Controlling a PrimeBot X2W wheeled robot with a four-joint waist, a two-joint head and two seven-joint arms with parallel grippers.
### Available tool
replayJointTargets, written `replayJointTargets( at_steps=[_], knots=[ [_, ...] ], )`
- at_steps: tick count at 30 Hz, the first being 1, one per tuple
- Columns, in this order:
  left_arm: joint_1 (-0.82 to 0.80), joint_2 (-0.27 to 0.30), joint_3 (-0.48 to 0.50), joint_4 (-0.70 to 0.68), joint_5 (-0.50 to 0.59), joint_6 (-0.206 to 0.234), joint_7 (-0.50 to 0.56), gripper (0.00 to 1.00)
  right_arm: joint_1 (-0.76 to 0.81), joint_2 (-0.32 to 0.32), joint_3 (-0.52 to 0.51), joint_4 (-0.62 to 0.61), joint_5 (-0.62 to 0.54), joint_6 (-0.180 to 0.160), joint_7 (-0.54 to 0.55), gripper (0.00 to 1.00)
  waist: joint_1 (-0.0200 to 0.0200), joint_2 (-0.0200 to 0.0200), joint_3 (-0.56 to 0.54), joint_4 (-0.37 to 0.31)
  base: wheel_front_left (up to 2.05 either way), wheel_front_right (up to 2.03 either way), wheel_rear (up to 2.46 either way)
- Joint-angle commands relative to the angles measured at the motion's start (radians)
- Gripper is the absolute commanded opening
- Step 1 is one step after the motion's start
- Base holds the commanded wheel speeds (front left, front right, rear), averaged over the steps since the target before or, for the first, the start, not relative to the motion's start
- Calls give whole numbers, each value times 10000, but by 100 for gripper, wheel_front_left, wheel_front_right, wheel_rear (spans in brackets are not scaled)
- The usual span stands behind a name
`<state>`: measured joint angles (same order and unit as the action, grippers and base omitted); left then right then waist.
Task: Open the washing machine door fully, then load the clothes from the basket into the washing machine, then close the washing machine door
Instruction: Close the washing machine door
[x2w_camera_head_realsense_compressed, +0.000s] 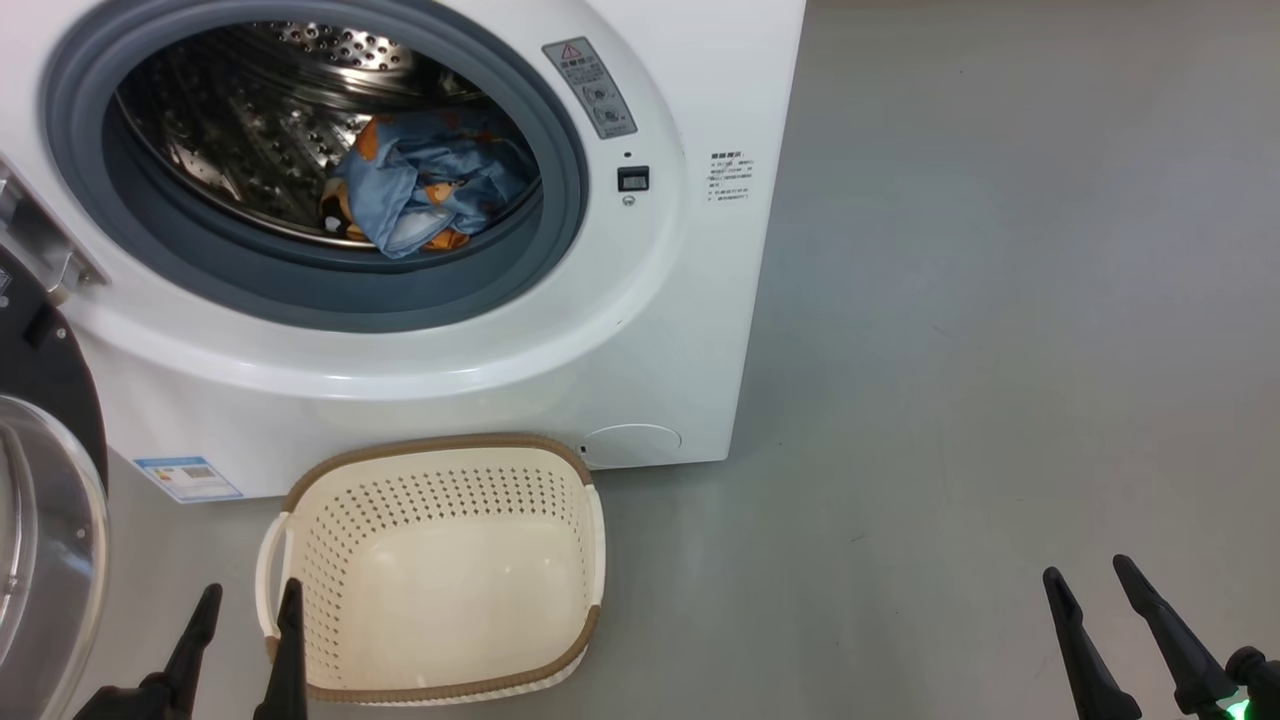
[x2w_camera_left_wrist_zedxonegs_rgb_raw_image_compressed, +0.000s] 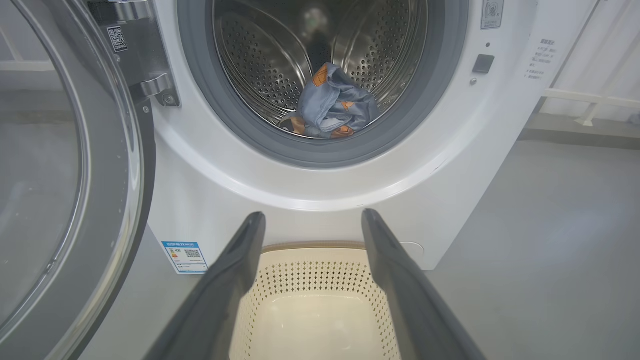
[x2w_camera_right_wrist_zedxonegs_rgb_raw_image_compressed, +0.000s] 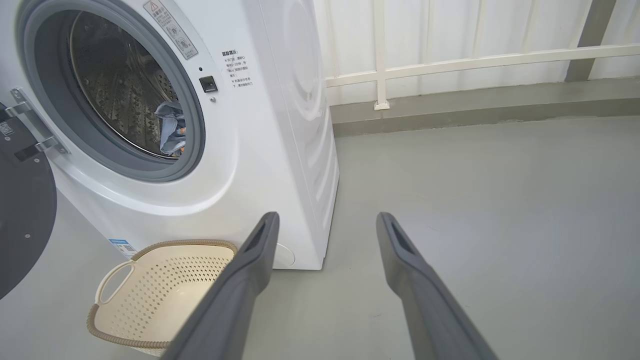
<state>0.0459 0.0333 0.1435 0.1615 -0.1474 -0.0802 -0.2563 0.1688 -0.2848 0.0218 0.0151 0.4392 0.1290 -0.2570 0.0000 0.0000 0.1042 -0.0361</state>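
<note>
1. Washing machine door (x2w_camera_left_wrist_zedxonegs_rgb_raw_image_compressed: 65, 175) stands wide open, hinged on the left.
2. Clothes (x2w_camera_head_realsense_compressed: 425, 185) lie in the washing machine (x2w_camera_head_realsense_compressed: 420, 380) drum, low & near the gasket.
3. Basket (x2w_camera_head_realsense_compressed: 430, 442) on the floor (x2w_camera_head_realsense_compressed: 1000, 350), just in front of the machine, bare cream bottom showing.
4. Left end effector (x2w_camera_head_realsense_compressed: 252, 590): fingers apart, holding nothing, by the basket's left handle.
5. Right end effector (x2w_camera_head_realsense_compressed: 1086, 568): fingers apart, nothing held, well to the basket's right.

We see blue-grey clothes (x2w_camera_head_realsense_compressed: 425, 185) with orange motifs, a cream perforated basket (x2w_camera_head_realsense_compressed: 440, 500) rimmed brown, a white washing machine (x2w_camera_head_realsense_compressed: 640, 330), a grey floor (x2w_camera_head_realsense_compressed: 1000, 350)
</note>
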Motion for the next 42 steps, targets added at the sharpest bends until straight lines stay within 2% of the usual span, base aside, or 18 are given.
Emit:
replayJointTargets(
  at_steps=[1,16,27,32,42],
  knots=[
    [-92,170,289,-298,-86,63,-55,100,-27,-223,192,-243,-110,17,-48,100,0,0,-1,5,-34,34,0],
    [-98,170,256,-479,-104,57,-55,100,-91,-222,130,-257,-77,17,-48,100,0,0,96,7,-107,107,0],
    [-107,170,162,-536,-164,55,-55,100,-91,-243,111,-269,-83,17,-48,100,0,0,115,131,-17,17,0],
    [-151,170,73,-537,-303,154,-55,100,-122,-292,143,-292,-100,17,-48,100,0,0,154,453,0,0,0],
    [180,170,-339,-697,-990,767,-55,100,-509,-697,807,-212,-72,17,-48,100,0,0,88,1802,0,0,0]
  ],
)
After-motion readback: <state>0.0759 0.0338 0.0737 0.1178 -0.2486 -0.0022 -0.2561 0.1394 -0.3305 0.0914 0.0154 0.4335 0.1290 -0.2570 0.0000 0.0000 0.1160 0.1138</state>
